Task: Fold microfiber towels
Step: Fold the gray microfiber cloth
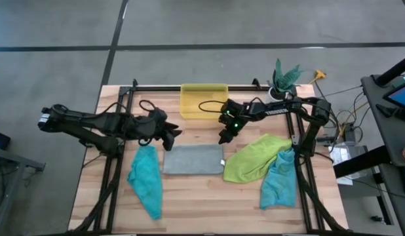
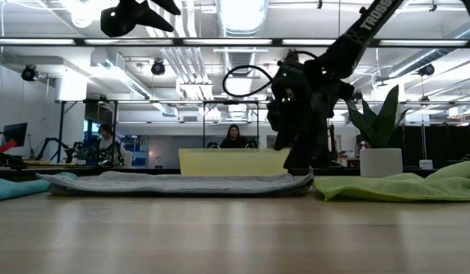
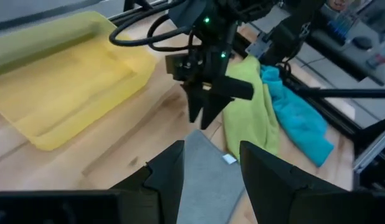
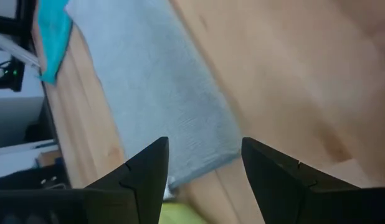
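In the high view, a light grey towel (image 1: 192, 160) is seen spread flat at the centre of the wooden table (image 1: 202, 203), folded into a rectangle. A teal towel (image 1: 146, 178) lies crumpled to its lower left, while a lime green towel (image 1: 253, 157) is bunched to its right, overlapped at its lower right edge by a second teal towel (image 1: 279, 178). A yellow bin (image 1: 204, 100) stands at the upper centre. The left gripper (image 1: 171, 136) is held above the grey towel's upper left corner, its fingers apart and empty. The right gripper (image 1: 224, 138) is poised over the grey towel's upper right corner, its fingers likewise parted with nothing between them.
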